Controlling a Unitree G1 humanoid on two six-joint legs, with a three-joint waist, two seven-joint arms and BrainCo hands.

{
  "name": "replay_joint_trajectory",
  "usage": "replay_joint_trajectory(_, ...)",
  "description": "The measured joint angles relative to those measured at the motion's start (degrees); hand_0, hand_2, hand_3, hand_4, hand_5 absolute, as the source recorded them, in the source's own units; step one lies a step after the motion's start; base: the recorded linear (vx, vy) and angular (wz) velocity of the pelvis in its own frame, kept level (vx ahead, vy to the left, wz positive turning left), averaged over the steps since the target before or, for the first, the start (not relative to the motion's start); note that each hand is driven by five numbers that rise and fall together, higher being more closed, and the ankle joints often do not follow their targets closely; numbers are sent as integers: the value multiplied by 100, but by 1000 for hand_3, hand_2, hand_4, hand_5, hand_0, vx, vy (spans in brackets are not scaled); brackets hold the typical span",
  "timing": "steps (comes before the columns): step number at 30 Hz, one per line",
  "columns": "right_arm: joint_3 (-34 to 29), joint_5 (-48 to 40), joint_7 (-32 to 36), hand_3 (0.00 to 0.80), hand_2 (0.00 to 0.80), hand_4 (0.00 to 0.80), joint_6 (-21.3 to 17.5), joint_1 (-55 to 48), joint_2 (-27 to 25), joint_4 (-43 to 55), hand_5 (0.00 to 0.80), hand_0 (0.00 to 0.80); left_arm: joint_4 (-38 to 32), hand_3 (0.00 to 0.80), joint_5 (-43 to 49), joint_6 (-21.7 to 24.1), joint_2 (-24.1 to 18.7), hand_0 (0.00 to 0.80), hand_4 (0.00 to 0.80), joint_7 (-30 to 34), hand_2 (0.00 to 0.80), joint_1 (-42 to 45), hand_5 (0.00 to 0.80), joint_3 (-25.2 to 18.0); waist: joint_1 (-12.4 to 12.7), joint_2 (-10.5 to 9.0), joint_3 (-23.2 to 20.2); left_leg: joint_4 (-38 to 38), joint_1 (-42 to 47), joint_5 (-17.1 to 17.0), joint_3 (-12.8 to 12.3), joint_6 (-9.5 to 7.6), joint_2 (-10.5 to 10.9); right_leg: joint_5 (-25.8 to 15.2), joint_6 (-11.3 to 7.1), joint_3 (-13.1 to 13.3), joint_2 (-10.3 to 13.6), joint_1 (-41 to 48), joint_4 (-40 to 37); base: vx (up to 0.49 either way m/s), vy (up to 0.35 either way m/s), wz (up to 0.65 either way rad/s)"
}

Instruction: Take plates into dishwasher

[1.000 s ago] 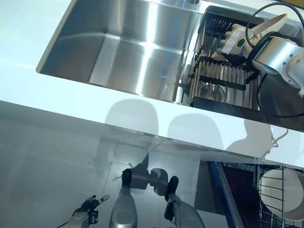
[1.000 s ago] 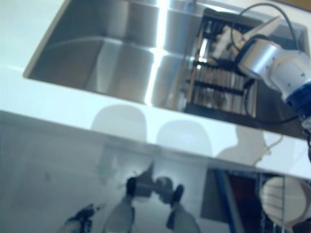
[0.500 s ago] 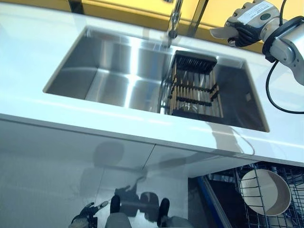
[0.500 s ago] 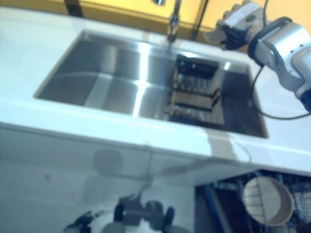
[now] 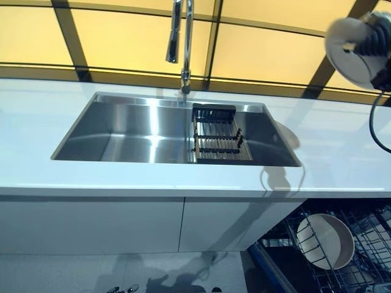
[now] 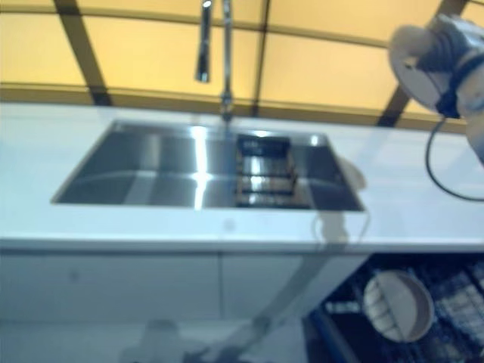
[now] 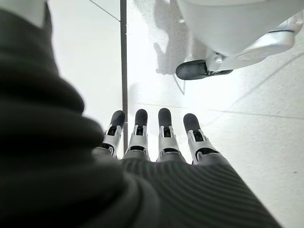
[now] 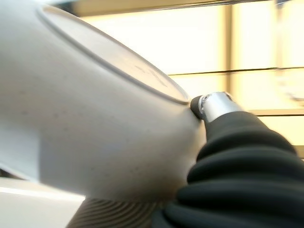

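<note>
My right hand [image 5: 377, 32] is raised at the far right above the counter and is shut on a white plate [image 5: 350, 46], whose underside faces me. In the right wrist view the plate [image 8: 85, 118] fills most of the picture, with a fingertip [image 8: 209, 105] pressed against its base ring. Another white plate [image 5: 325, 241] stands on edge in the open dishwasher rack [image 5: 366, 244] at the lower right. My left hand [image 7: 152, 137] hangs low over the floor with straight fingers and holds nothing.
A steel sink [image 5: 122, 131] is set in the white counter [image 5: 342, 165], with a dark drying rack [image 5: 217, 134] in its right part and a faucet [image 5: 183, 36] behind. White cabinet fronts [image 5: 91, 223] run below the counter.
The whole view has tilted up. My right hand has lifted the plate from the drying rack in the sink to high above the counter's right side.
</note>
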State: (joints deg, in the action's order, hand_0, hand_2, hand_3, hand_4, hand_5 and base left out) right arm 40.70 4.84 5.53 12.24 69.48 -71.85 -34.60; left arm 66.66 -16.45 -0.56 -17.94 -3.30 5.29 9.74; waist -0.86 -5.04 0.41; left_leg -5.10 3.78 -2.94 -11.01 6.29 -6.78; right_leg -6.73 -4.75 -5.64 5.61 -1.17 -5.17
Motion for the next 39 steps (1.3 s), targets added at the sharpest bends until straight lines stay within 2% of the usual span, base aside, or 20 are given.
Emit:
replay_joint_trajectory(7, -575, -303, 140, 800, 800, 800, 44, -584, -565, -434, 800, 800, 22, 0, 224, 2, 36, 0, 0, 141, 0, 2, 0, 0, -315, 78, -41, 3, 113, 29, -194, 32, -53, -10, 9, 199, -77, 0, 0, 17, -26, -15)
replay_joint_trajectory(10, -986, -435, 167, 800, 800, 800, 23, -1008, -752, -526, 800, 800, 65, 0, 228, 3, 52, 0, 0, 174, 0, 2, 0, 0, -320, 87, -47, -8, 178, 65, -304, 52, -96, -9, 11, 274, -114, 14, -1, 14, -19, -19)
replay_joint_trajectory(11, -1145, -446, 177, 800, 800, 800, -6, -1158, -808, -552, 800, 800, 77, 0, 244, 1, 54, 0, 0, 177, 0, -4, 0, 0, -428, 95, -54, -7, 189, 67, -330, 56, -101, -10, 10, 296, -126, 5, -1, 21, -30, -10)
replay_joint_trajectory(13, -1587, -449, 198, 800, 800, 800, -96, -1590, -888, -572, 800, 800, 90, 0, 326, 3, 54, 0, 0, 185, 0, 0, 0, 0, -493, 103, -54, -7, 203, 75, -364, 66, -109, -10, 10, 349, -142, -9, -1, 9, -23, -8)
replay_joint_trajectory(18, -2157, -504, 349, 800, 800, 800, -228, -2399, -1036, -583, 800, 800, 133, 0, 448, -11, 57, 0, 0, 224, 0, -5, 0, 3, -688, 190, -49, -7, 252, 123, -494, 63, -110, -14, 4, 469, -153, -39, 0, -5, -17, -13)
replay_joint_trajectory(24, -2887, -557, 589, 800, 800, 800, -351, -3399, -1039, -414, 800, 800, 128, 0, 448, -27, 56, 0, 0, 260, 0, -105, 0, 3, -942, 306, -31, -7, 261, 176, -647, 51, -92, -35, -6, 593, -154, -111, 0, 4, -18, -14)
replay_joint_trajectory(28, -3148, -620, 854, 800, 800, 800, -310, -3892, -1004, -221, 800, 800, 116, 0, 448, -38, 61, 0, 0, 334, 0, -272, 0, 4, -979, 345, 27, -8, 323, 211, -787, 53, -92, -41, -5, 707, -169, -126, 0, 11, -27, -14)
replay_joint_trajectory(30, -3221, -795, 963, 800, 800, 800, -275, -4021, -946, -89, 800, 800, 113, 0, 448, -46, 62, 0, 0, 344, 0, -324, 0, 4, -1096, 369, 65, -10, 340, 217, -800, 56, -92, -40, -5, 725, -171, -115, 0, 9, -29, -6)
replay_joint_trajectory(33, -3394, -1044, 1043, 800, 800, 800, -189, -4186, -697, 75, 800, 800, 113, 0, 448, -93, 65, 0, 0, 370, 0, -365, 0, 7, -1110, 397, 91, -10, 351, 234, -924, 58, -94, -55, -24, 826, -188, -176, 0, -2, -22, -18)
replay_joint_trajectory(39, -3722, -1329, 1054, 800, 800, 800, -189, -4582, -265, 176, 800, 800, 55, 0, 448, -99, 69, 0, 0, 379, 0, -398, 0, 26, -1255, 467, 222, -9, 350, 250, -999, 53, -73, -72, -36, 853, -183, -223, 0, -10, -25, -7)
